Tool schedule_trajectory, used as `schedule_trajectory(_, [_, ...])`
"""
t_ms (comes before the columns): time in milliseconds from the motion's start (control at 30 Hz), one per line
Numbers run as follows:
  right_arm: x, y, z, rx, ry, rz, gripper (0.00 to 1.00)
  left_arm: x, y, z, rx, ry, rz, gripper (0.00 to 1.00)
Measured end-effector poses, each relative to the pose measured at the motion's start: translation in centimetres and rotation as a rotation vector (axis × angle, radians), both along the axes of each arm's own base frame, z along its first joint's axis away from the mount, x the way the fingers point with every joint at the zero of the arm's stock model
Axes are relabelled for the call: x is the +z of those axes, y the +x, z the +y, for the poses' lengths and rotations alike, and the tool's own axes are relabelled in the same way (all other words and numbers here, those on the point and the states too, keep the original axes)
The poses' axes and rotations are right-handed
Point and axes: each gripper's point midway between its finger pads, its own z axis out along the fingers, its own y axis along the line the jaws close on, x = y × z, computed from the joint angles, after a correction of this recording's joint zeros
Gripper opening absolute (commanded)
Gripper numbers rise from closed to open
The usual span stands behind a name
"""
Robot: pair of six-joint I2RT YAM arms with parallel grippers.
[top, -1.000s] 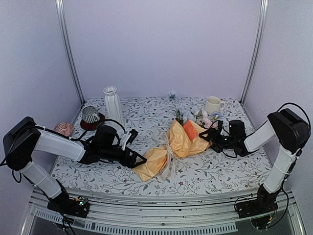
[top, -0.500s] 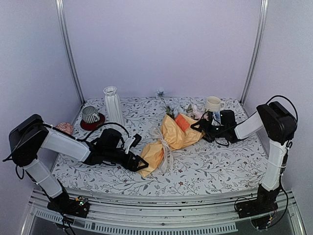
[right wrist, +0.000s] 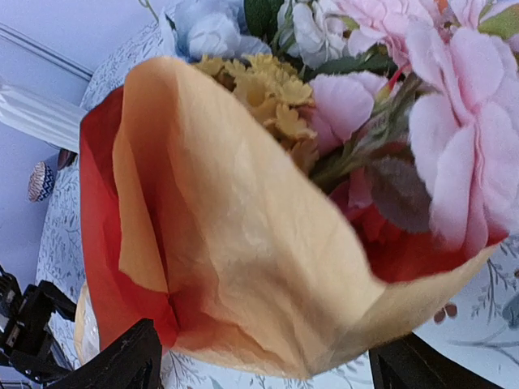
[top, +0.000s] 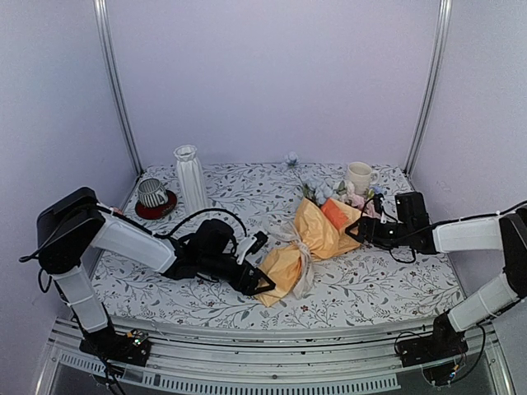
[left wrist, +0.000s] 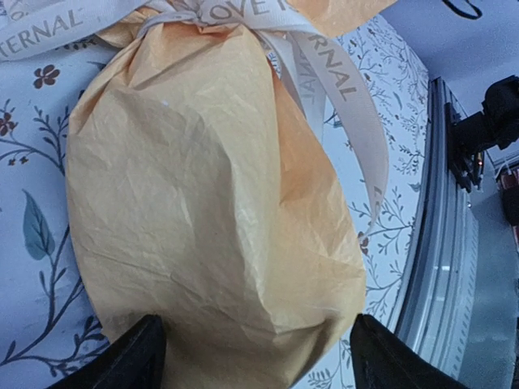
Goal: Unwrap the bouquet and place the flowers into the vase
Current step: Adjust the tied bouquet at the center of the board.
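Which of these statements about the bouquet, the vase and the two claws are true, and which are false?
1. The bouquet lies on its side on the table. True.
2. The ribbon is untied. False: it is tied around the orange paper.
3. The vase stands upright, and no flowers stick out of it. True.
4. The left claw is shut on the ribbon. False: it is open, with one finger on each side of the bouquet's wrapped bottom end.
5. The right claw is open at the flower end of the bouquet. True.
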Motion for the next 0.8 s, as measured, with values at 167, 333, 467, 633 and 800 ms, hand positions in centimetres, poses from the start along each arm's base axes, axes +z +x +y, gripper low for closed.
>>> schedule_trajectory(167, [-0.5,-2.8,-1.4,-0.016,-0.047,0.01,0.91,0.5,-0.4,-1.1,-0.015,-0.01,-0.011,0.8])
schedule_trajectory(333, [-1.8,-2.9,-2.7,-0.093,-0.09,0.056,0.88,0.7,-0.3,-1.0,0.002,-0.006,-0.014,0.79])
schedule_trajectory(467, [-3.9,-2.9,-3.3,-0.148,-0.106,0.129,0.87,1.6,-0.1,-0.7,0.023,-0.012,-0.035,0.78])
schedule_trajectory(633, [-5.1,-1.9,-3.2,-0.195,-0.087,0.175,0.84,2.3,0.8,0.7,0.087,-0.013,-0.06,0.78])
schedule_trajectory(800, [-5.0,0.2,-2.0,-0.196,-0.042,0.178,0.76,0.9,2.3,2.5,0.15,0.016,-0.03,0.78])
